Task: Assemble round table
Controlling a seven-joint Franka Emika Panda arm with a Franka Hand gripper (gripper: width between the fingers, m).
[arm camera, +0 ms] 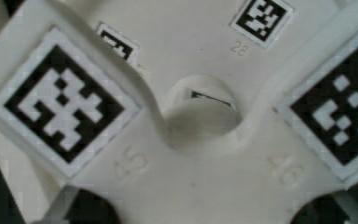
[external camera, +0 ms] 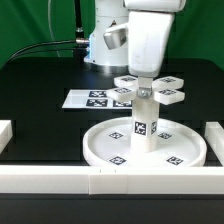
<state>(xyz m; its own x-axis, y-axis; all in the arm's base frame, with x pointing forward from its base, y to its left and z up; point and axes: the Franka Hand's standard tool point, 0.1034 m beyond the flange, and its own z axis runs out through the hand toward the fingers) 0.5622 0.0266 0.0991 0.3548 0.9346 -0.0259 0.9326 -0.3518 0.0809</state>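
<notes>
Round disc [external camera: 100, 146]: white, rimmed, approx 4 black-and-white square tags on its face. Lies flat on black table [external camera: 40, 85], just inside the white border bars [external camera: 60, 179] at the near edge.

Post [external camera: 143, 118]: short thick white cylinder w/ 1 tag facing the exterior camera. Stands upright at disc centre, base touching disc face.

Cross-shaped piece [external camera: 148, 88]: white, tagged arms spread level. Sits on top of post, above disc centre. Wrist view shows it close up [arm camera: 185, 120]: rounded notch between arms, 2 tagged arms visible.

Gripper [external camera: 147, 72]: directly above disc centre, over the cross piece's hub. Fingers clamp the piece.

Marker board [external camera: 95, 98]: flat on table beyond disc.
</notes>
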